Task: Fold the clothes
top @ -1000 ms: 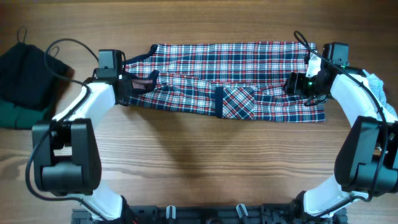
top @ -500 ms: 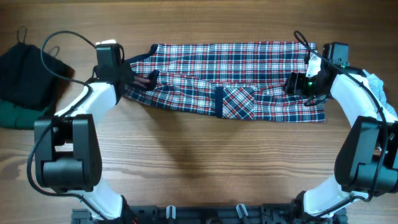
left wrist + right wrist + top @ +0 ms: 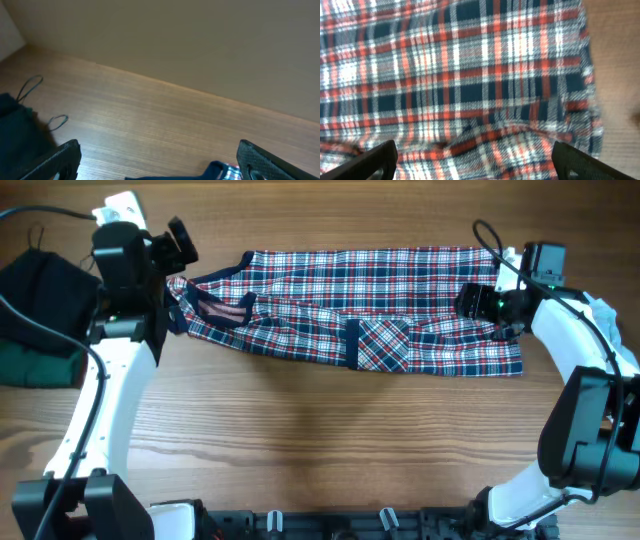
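The clothes in play are one red, navy and white plaid garment [image 3: 360, 310] lying flat as a long band across the far half of the table, with a navy trim loop [image 3: 205, 290] at its left end. My left gripper [image 3: 178, 245] hangs open above that left end and holds nothing. In the left wrist view the left gripper [image 3: 159, 167] shows bare wood between its fingers and the trim [image 3: 215, 172] just below. My right gripper [image 3: 475, 300] stands open over the garment's right end. The right wrist view has the right gripper [image 3: 475, 165] wide open above plaid cloth [image 3: 470, 75].
A heap of black and dark green clothing [image 3: 40, 310] lies at the left table edge, with thin cord loops [image 3: 30, 85] beside it. A pale cloth [image 3: 612, 320] shows at the right edge. Bare wood [image 3: 330, 450] fills the near half.
My left gripper opened, let go of the garment's left end and rose toward the far left. The right gripper opened a little wider and shifted slightly away from me.
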`<act>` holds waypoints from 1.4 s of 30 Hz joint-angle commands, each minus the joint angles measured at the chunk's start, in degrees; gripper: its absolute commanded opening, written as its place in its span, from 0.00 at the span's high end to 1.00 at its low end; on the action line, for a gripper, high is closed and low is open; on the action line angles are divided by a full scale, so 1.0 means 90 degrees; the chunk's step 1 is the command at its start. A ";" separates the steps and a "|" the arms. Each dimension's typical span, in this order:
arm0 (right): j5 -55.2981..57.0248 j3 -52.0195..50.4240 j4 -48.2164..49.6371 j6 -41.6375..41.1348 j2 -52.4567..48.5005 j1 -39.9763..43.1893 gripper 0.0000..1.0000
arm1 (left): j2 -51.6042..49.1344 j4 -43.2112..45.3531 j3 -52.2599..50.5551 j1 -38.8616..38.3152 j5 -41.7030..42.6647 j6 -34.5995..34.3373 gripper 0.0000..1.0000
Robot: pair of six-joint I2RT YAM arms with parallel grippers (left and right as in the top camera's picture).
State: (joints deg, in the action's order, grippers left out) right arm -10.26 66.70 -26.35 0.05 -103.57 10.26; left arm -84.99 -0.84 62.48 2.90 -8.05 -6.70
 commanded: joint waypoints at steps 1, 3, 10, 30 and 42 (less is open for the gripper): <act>0.0036 0.0049 0.0362 -0.0010 0.0090 -0.0036 0.00 | -0.0015 -0.0449 0.0073 0.0053 0.0012 -0.0015 0.00; 0.0036 0.0049 0.0447 -0.0010 0.0090 -0.0036 0.00 | -0.0015 -0.0884 0.0073 0.0053 0.0012 -0.0015 0.00; 0.0036 0.0046 0.0452 -0.0010 0.0092 -0.0036 0.00 | -0.0015 -0.1860 0.0073 0.0053 0.0012 -0.0015 0.00; 0.0036 0.0046 0.0452 -0.0007 0.0090 -0.0036 0.00 | -0.0015 -0.1921 0.0070 0.0053 0.0012 -0.0015 0.00; 0.0032 0.0046 0.0959 -0.0027 0.0092 -0.0036 0.00 | -0.0015 -0.1921 0.0070 0.0053 0.0012 -0.0015 0.00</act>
State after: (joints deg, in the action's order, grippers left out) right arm -10.26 66.70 -20.64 0.03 -103.57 10.26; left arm -85.27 -18.06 62.67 3.18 -8.03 -6.70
